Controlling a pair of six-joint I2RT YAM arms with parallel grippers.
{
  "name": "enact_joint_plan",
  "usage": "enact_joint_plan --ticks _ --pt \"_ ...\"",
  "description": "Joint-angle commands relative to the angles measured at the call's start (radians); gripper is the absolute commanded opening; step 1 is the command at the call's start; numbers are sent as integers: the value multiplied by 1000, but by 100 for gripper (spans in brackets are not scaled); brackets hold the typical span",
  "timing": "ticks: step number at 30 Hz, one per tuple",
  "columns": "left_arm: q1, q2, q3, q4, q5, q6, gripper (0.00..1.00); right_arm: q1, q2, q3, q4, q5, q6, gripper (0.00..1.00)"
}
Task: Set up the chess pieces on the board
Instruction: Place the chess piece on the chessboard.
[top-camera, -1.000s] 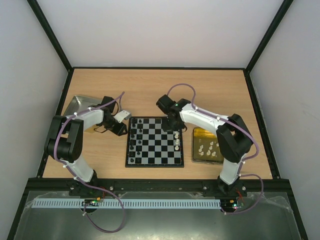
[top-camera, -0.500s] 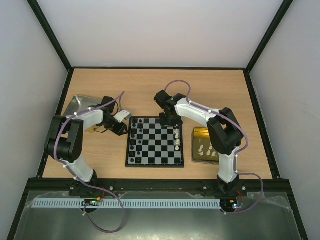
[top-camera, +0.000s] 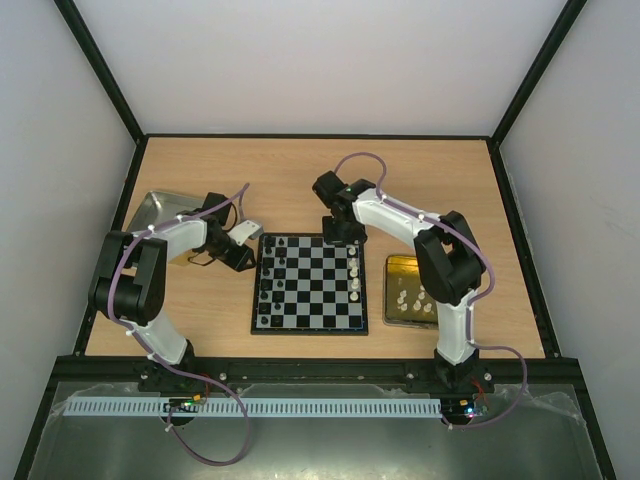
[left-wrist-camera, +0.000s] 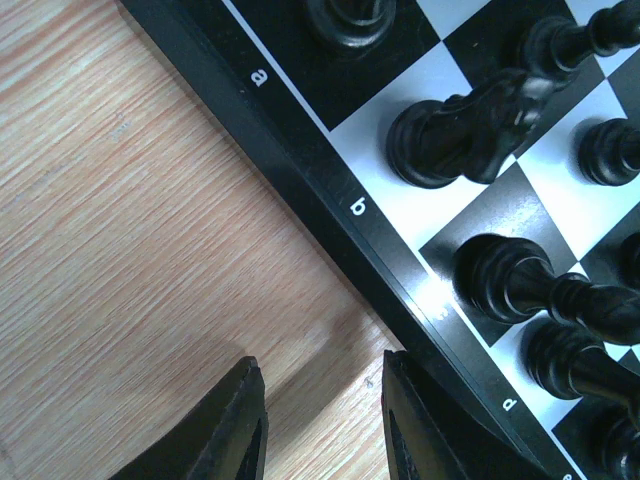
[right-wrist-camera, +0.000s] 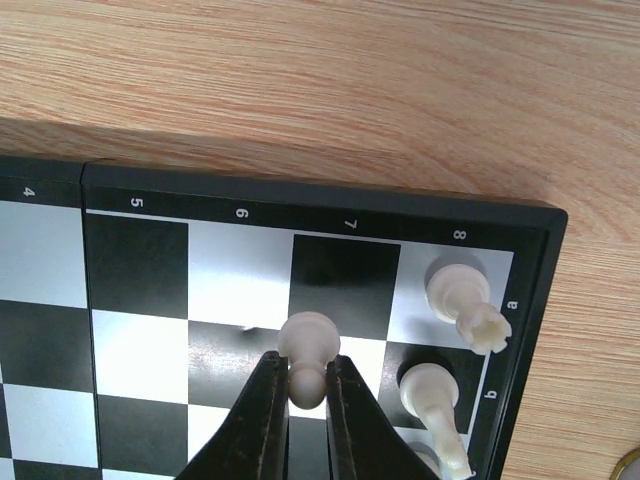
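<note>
The board (top-camera: 309, 283) lies mid-table, with black pieces (top-camera: 266, 285) along its left side and white pieces (top-camera: 354, 280) along its right. My right gripper (top-camera: 340, 232) hangs over the board's far right corner, shut on a white pawn (right-wrist-camera: 308, 355) held above the squares near the white rook (right-wrist-camera: 462, 300) and another white piece (right-wrist-camera: 430, 395). My left gripper (top-camera: 240, 256) is open and empty, low over the wood just left of the board's rim (left-wrist-camera: 330, 190), its fingers (left-wrist-camera: 236, 425) either side of bare table. Black pieces (left-wrist-camera: 470, 130) stand close by.
A gold tray (top-camera: 413, 291) with several white pieces lies right of the board. A plain silver tray (top-camera: 155, 212) lies at the far left, partly behind the left arm.
My right gripper has moved from over the board's right side toward its far right corner, carrying the pawn. The left arm has not moved.
</note>
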Motion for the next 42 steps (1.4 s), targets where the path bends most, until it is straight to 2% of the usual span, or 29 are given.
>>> enact_joint_plan --ticks 1,24,42 --pt "-4 23 -41 -28 4 10 34 -6 29 30 -37 23 -11 8" --pt "-4 13 -44 -28 6 15 34 -27 45 36 -33 37 -8 11" --pt "-4 18 -44 -27 10 16 34 -26 69 56 -33 28 -8 10"
